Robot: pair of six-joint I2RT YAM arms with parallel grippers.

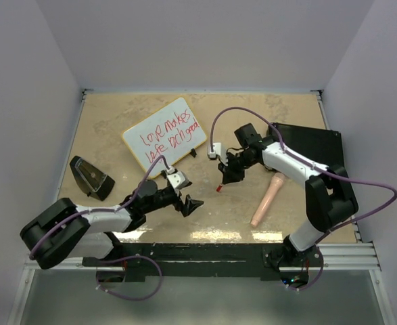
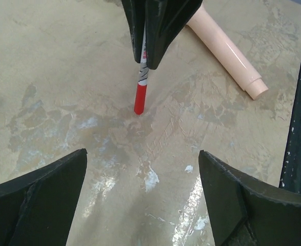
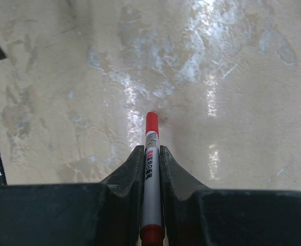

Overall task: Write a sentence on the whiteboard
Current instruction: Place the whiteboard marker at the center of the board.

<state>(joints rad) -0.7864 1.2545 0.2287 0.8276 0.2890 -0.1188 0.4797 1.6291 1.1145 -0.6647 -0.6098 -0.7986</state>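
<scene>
The whiteboard [image 1: 183, 108] lies askew at the back of the tabletop [image 1: 252, 115], left of centre, with the red sentence [image 1: 171, 137] across it in two lines. It looks light, stiff and slick-faced, so I would take it by the yellow rim, clear of ink that may smear. Near it, the right arm's [image 1: 286, 159] jaws clamp a red marker [image 3: 151, 148] upright, red end down at the tabletop. The left arm's [image 1: 110, 217] jaws stand wide and empty.

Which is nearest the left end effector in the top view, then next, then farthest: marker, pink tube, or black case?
1. Marker, just right of the left end effector.
2. Pink tube, farther right.
3. Black case, far right, toward the back.
</scene>
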